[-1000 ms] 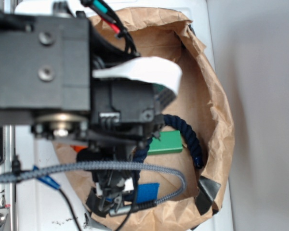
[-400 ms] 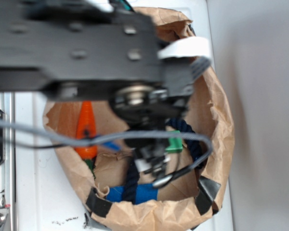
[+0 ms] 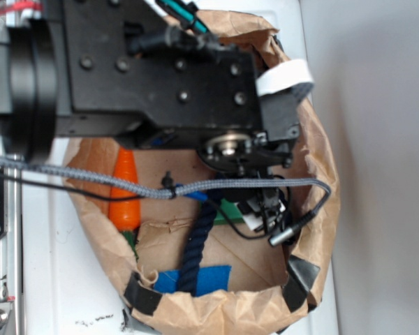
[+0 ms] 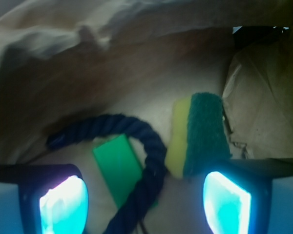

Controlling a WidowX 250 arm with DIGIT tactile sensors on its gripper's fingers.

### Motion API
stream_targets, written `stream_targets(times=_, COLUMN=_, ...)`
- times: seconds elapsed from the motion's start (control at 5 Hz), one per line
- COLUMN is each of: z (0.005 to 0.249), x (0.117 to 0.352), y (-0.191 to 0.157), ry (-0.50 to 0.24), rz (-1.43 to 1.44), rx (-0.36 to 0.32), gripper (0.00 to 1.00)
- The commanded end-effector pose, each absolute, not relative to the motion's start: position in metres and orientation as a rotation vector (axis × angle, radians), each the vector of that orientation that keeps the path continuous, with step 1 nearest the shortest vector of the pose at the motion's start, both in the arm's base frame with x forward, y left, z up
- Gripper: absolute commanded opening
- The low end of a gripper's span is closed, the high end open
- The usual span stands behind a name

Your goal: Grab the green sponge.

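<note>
Paper bag [image 3: 321, 174] interior, pincer [image 4: 146, 200] wide, moved right since prev, green sponge [image 4: 198, 134] just ahead

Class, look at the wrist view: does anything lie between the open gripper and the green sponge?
The green sponge sits just ahead of one finger. A dark blue rope and green block fill the gap between the fingers, beside the sponge.

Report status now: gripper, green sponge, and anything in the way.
Gripper open, empty, inside the paper bag. Green sponge free, just ahead of one finger. Dark blue rope and green block lie between the fingers.
</note>
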State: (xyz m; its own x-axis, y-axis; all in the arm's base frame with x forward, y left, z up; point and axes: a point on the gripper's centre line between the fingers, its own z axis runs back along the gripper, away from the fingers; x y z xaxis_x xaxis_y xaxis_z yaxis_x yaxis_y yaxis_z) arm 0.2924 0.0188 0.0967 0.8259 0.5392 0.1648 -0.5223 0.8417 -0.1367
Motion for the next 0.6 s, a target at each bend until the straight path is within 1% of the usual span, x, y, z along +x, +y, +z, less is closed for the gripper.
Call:
stream_targets(times=0.0, z=0.1, x=0.286, y=0.042, ry=-0.246, rz=0.538, rx=-0.045, gripper=1.0)
stream_targets(times=0.2, z=0.092, x=0.284, y=0.044, ry=-0.217, rz=0.486, rx=-0.042, gripper=1.0)
stream_targets(times=0.4, z=0.087, x=0.279, y=0.048, ry=-0.229, rz=0.488, rx=-0.033, gripper=1.0)
